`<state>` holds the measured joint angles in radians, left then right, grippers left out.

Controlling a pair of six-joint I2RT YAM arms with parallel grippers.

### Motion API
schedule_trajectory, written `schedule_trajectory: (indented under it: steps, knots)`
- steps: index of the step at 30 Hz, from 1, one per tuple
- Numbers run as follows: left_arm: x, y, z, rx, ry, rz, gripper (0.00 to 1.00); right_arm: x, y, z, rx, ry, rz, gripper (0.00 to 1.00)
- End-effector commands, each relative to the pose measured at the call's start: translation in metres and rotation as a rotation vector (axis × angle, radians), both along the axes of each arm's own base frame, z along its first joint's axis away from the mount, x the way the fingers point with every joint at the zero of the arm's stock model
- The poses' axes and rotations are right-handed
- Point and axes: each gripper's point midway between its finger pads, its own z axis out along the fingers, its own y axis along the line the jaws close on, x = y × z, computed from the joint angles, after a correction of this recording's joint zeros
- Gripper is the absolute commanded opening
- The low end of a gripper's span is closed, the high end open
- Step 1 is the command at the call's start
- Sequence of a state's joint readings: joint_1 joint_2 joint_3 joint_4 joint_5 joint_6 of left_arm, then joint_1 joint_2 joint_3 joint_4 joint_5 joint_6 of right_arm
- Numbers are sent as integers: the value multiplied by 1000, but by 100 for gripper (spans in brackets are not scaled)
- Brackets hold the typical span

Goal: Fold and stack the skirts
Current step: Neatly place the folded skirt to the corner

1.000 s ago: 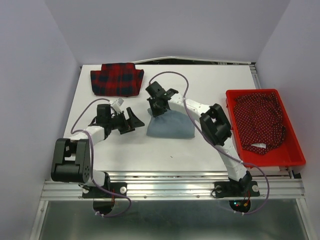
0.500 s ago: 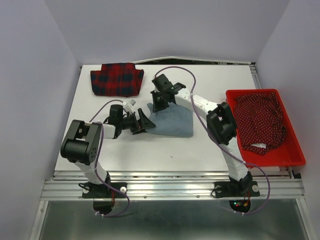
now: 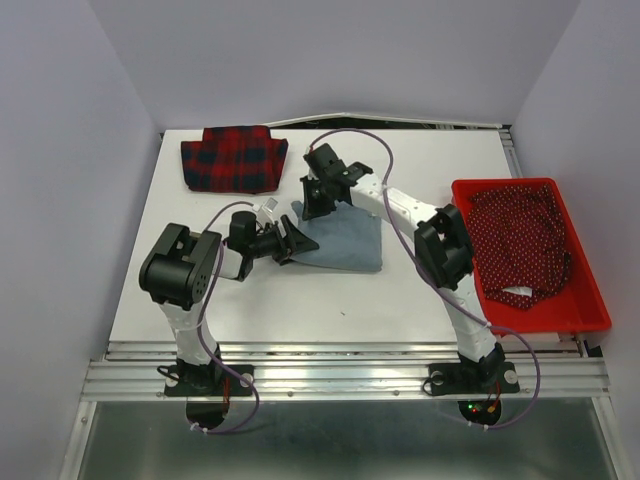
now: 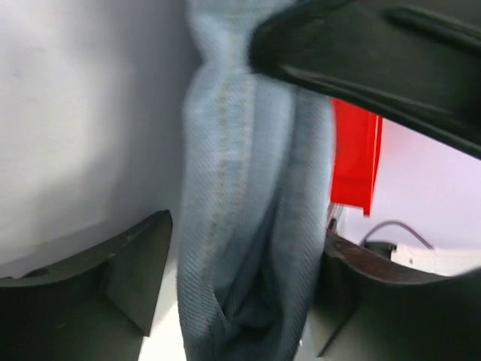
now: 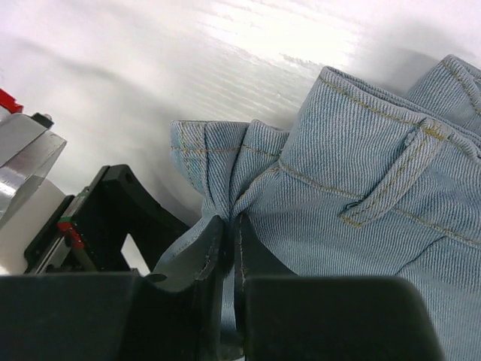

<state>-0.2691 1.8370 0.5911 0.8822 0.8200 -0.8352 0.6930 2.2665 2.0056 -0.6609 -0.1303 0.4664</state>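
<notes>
The light blue denim skirt [image 3: 345,248] lies mid-table, its left corner lifted. My right gripper [image 3: 318,203] is shut on that bunched corner; in the right wrist view its fingers [image 5: 199,252] pinch a fold of the denim skirt [image 5: 376,188]. My left gripper [image 3: 298,240] is open at the skirt's left edge. In the left wrist view the hanging denim [image 4: 240,226] sits between its spread jaws [image 4: 244,233], and I cannot tell if they touch it. The red-and-navy plaid skirt [image 3: 233,159] lies folded at the back left, apart from both grippers.
A red plastic basket [image 3: 590,305] stands at the table's right edge and holds a dark red dotted cloth [image 3: 520,240]. The basket also shows in the left wrist view [image 4: 353,158]. The left gripper's black body [image 5: 113,210] is close beside the right fingers.
My left gripper has moved right until its open jaws straddle the denim skirt's left edge. My right gripper has shifted slightly back and up with the corner held.
</notes>
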Motion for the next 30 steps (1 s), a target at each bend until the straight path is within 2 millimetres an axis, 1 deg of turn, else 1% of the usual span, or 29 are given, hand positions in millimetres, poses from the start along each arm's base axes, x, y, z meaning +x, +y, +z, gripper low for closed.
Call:
schedule_trajectory:
  steps: [1,3,4,7,8,11,13,14,15,16,17,18,19,20,21,22,23,24,25,26,27,28,29,30]
  knots:
    - [28,0,13,6,-88,89,73,33,13,66,135,-145,-54,1]
    - [34,-2,13,12,-92,103,66,35,15,67,147,-147,-63,1]
    - [36,-3,12,13,-89,107,64,35,16,67,153,-146,-62,1]
    - [45,-5,13,-1,-103,116,63,34,18,66,163,-133,-65,1]
    - [44,-7,13,-15,-95,113,63,34,18,66,164,-132,-67,1]
    - [48,-13,23,-48,-144,105,65,34,18,58,157,-117,-72,0]
    - [52,-12,25,-42,-160,117,59,34,18,56,154,-115,-71,1]
    - [56,-11,28,-37,-172,128,56,39,14,56,154,-121,-79,1]
    - [59,-10,28,-12,-195,124,49,39,14,55,148,-125,-73,7]
    - [58,-7,17,35,-152,123,45,38,14,55,146,-125,-70,15]
    - [63,-5,20,66,-175,130,42,44,8,55,144,-129,-83,42]
    - [73,-3,24,121,-239,117,29,50,0,59,137,-145,-95,58]
    - [70,3,9,197,-179,113,22,54,-5,62,134,-156,-102,67]
    - [75,7,8,245,-193,113,16,59,-11,66,133,-167,-112,74]
    - [95,12,15,333,-278,113,8,70,-25,76,123,-203,-138,87]
    - [91,21,1,427,-219,93,5,75,-33,81,116,-219,-149,90]
    - [118,27,12,513,-273,127,0,80,-42,87,112,-236,-162,97]
    - [123,34,9,582,-271,118,0,85,-51,93,107,-256,-177,100]
    - [122,44,1,679,-269,67,0,94,-72,103,88,-286,-211,100]
    - [128,47,5,725,-294,49,0,98,-82,106,79,-296,-224,100]
    - [146,53,18,784,-333,69,0,100,-94,105,59,-302,-235,100]
    - [151,58,22,825,-352,59,0,101,-105,114,59,-318,-248,100]
    - [158,65,28,894,-410,39,0,106,-122,116,50,-321,-275,100]
    - [170,67,44,926,-455,43,0,107,-130,117,44,-322,-283,100]
